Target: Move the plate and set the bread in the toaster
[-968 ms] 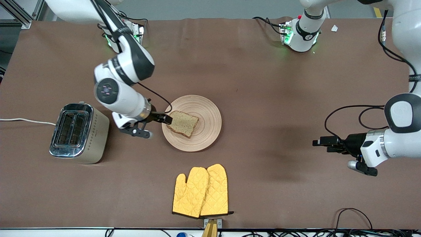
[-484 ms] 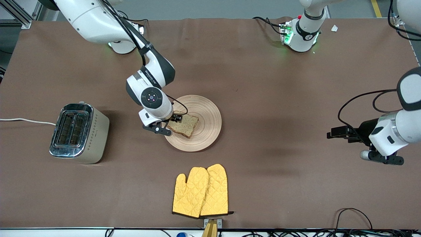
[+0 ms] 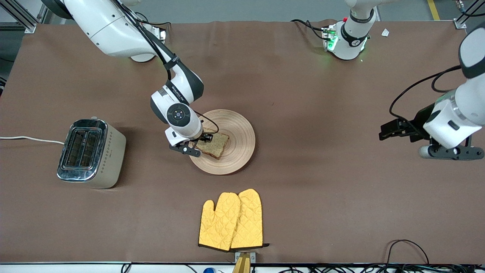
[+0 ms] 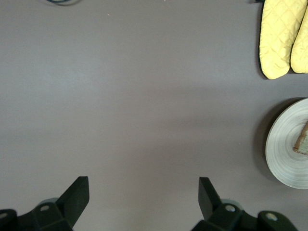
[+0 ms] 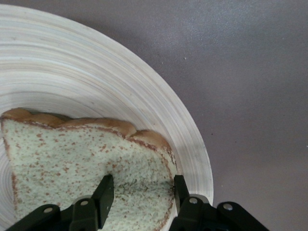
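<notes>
The right gripper (image 5: 139, 192) is set over a corner of the brown speckled bread slice (image 3: 215, 144), jaws half-closed astride it, grip unconfirmed. The slice lies on the round beige wooden plate (image 3: 242, 131), mid-table. A corner pinch could tear or slip (crumb is soft) before the chrome-topped toaster (image 3: 91, 152) at the right arm's end is reached. The left gripper (image 4: 143, 197) rises wide open, empty, over bare table.

Tabletop: a wide brown matte-covered tabletop (image 3: 303, 113) is filling nearly the whole front view.
Floor: a grey floor strip (image 3: 246, 9) is showing above the tabletop's top edge.
Frame: a silver aluminium rail (image 3: 22, 15) is standing at one corner.
Light: soft even light is casting faint shadows.
</notes>
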